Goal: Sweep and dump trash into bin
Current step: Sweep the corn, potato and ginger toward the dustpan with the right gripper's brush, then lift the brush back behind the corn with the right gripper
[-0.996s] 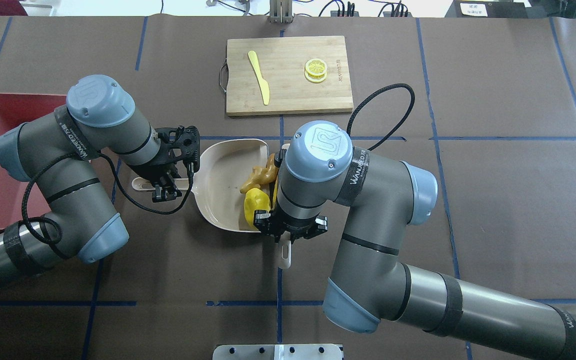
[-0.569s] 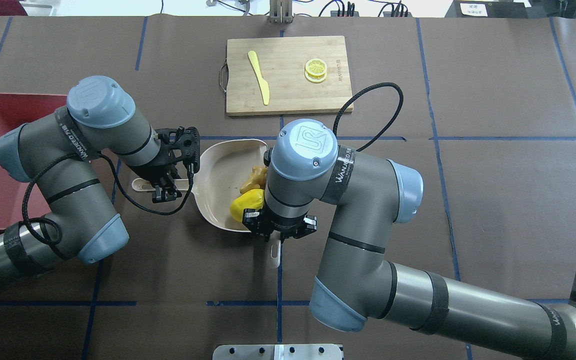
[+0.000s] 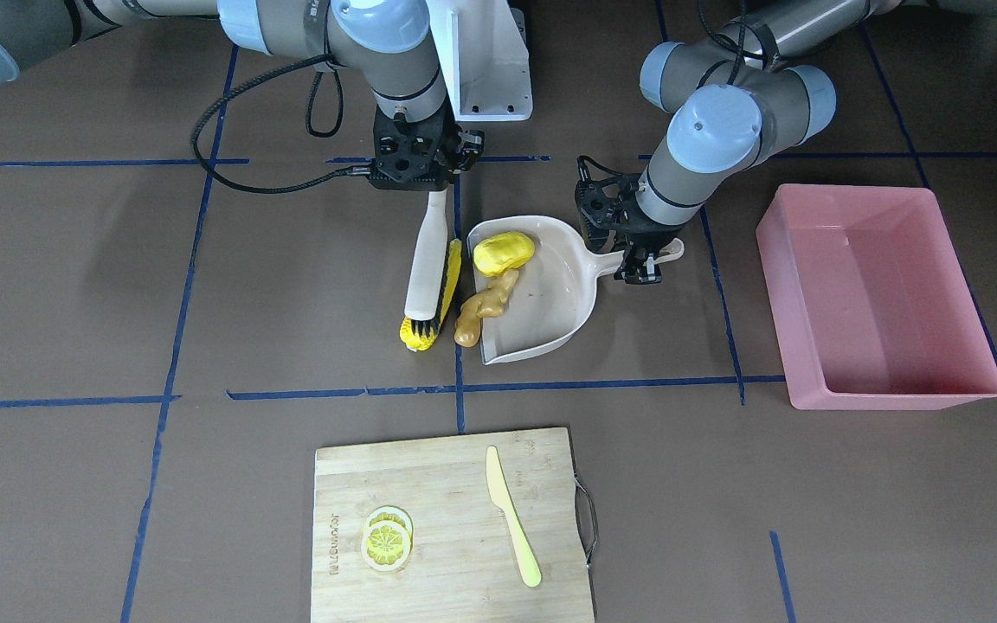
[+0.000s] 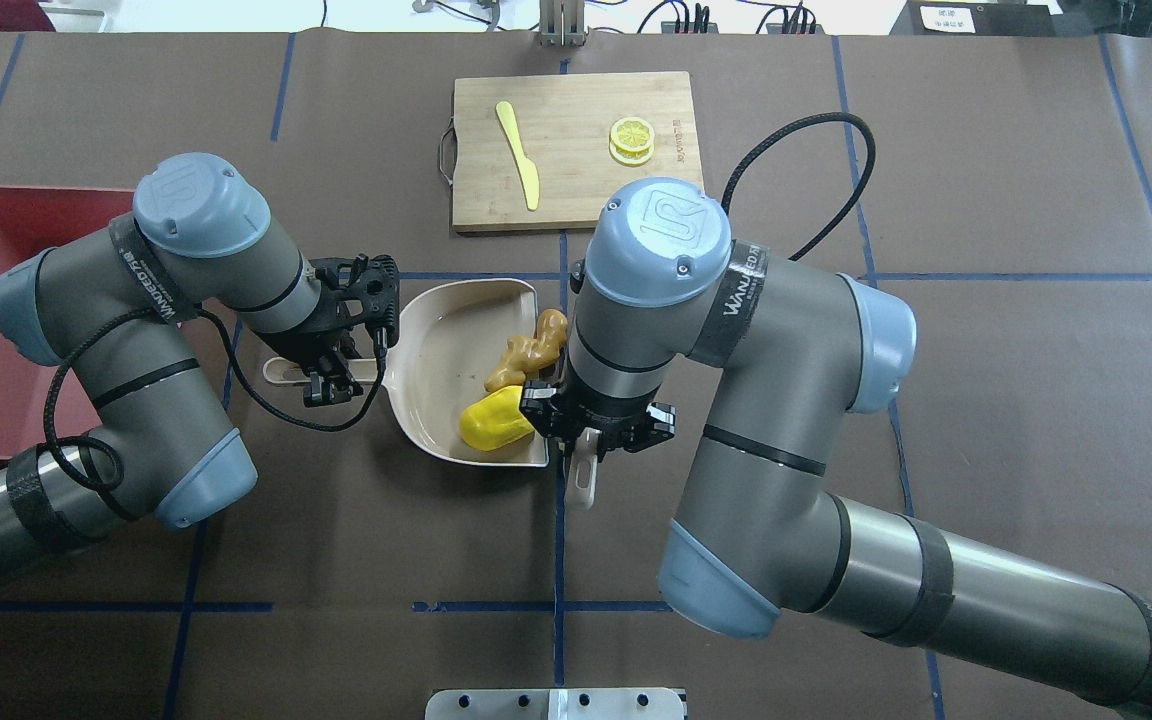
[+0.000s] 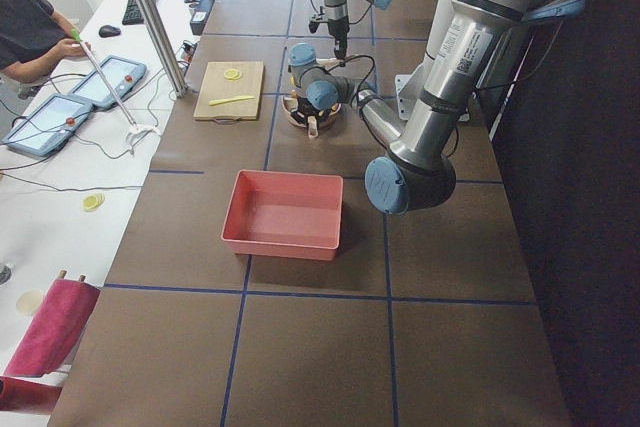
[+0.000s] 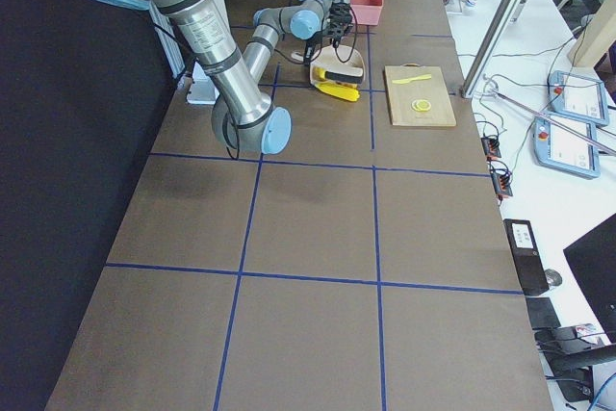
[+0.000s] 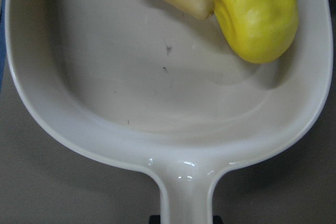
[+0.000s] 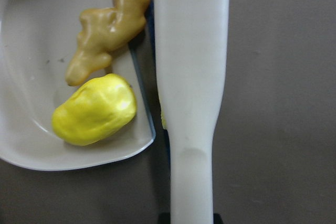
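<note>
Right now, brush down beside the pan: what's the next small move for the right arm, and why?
Probably lift the brush to the far side of the corn cob, away from the dustpan. The corn cob lies outside it against the brush, the ginger root straddles the lip, and only the yellow lump sits fully inside. The left pincer grips the dustpan's handle, bracing it.

Brown table (image 3: 810, 519) w/ blue tape grid. On it: pink bin (image 3: 892, 400), beige dustpan (image 3: 563, 298), wood board (image 3: 447, 484), corn cob (image 3: 417, 341) beside dustpan.
</note>
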Robot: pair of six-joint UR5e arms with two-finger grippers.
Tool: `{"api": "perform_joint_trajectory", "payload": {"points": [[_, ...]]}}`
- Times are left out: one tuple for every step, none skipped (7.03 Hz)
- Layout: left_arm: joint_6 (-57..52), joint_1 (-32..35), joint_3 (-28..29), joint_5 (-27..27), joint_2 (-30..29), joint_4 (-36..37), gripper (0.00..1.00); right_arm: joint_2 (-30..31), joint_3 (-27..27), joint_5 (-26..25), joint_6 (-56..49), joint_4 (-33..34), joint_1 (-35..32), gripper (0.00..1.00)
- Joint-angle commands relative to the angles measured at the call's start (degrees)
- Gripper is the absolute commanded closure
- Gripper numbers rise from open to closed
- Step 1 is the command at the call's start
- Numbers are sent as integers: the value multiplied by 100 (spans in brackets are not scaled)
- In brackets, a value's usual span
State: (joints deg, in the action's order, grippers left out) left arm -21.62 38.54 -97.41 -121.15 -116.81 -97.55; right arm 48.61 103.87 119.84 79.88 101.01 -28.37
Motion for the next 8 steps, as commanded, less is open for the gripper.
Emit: {"api": "perform_joint_trajectory", "payload": {"points": [[0,4,-6,3,9,-1,92,315,292,22,1,861,-55,100],[0,4,3,3,0,-1,92,464,318,4,1,1085,-46,100],[0,4,-6,3,0,-1,92,622,284,-5,62,1096,102,100],[0,-4,-6,3,0,-1,92,632,240,4,167,1044,138,100],[0,4,-6,3,0,-1,92,571,205,-5,177,1009,147,100],[0,4,-15,-5,0,-1,92,571,152,-13,125,852,147,100],[0,4,-15,3,0,-1,92,527,-162,4,159,328,165,100],[0,4,-15,-5,18,-1,92,457,-409,13,159,70,182,100]]}}
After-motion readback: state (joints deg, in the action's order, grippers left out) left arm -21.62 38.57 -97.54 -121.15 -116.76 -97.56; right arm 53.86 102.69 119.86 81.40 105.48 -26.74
